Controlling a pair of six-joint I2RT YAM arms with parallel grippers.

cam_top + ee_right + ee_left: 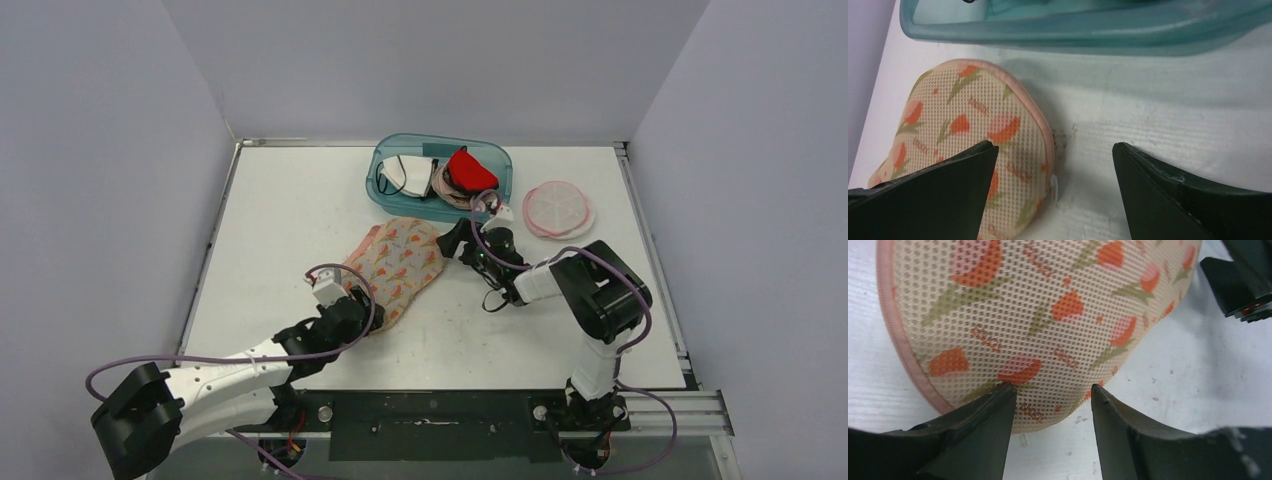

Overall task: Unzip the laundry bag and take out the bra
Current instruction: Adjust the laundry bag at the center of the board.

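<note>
White table [280,230] between grey walls, seen from above: the floral mesh laundry bag [398,262] lies mid-table, just in front of a teal bin [385,190] of garments. The left gripper [348,305] is at the bag's near end, the right gripper [455,240] at its far right edge.

Left wrist: the left gripper [1053,390] stands partly spread, tips at the bag's [1048,315] pink rim.

Right wrist: the right gripper [1055,147] is spread wide over the bag's [968,120] edge, holding nothing, with the bin [1088,30] beyond.

White table [280,220]: laundry bag [397,262], tub [379,190], round mesh bag

Lab: white tbl [290,230] w/ bare grey walls [430,60].
</note>
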